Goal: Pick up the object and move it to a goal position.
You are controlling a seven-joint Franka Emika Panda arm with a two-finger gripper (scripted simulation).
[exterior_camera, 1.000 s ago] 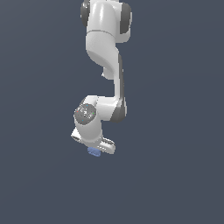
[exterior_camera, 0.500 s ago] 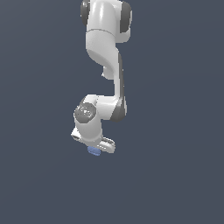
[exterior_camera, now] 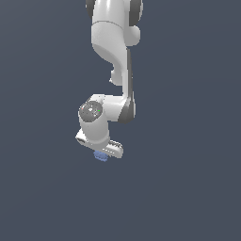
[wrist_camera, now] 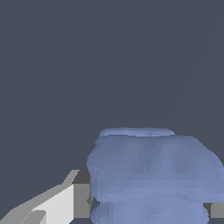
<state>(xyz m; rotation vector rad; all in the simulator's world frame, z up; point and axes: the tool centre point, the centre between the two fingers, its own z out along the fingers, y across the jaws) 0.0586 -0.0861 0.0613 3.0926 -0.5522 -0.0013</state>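
The object, a small lumpy periwinkle-blue block (exterior_camera: 100,156), sits right under the white gripper (exterior_camera: 100,154) in the exterior view, only its lower edge showing below the hand. In the wrist view the block (wrist_camera: 151,168) fills the space between the two fingers, with one grey-white finger (wrist_camera: 65,201) pressed against its side and a bit of the other finger at the frame's edge. The gripper is shut on the block. The fingertips are hidden behind the hand in the exterior view.
The white Panda arm (exterior_camera: 113,42) reaches down from the top of the exterior view. Everything else is plain dark grey-blue ground (exterior_camera: 188,188); no goal marker shows.
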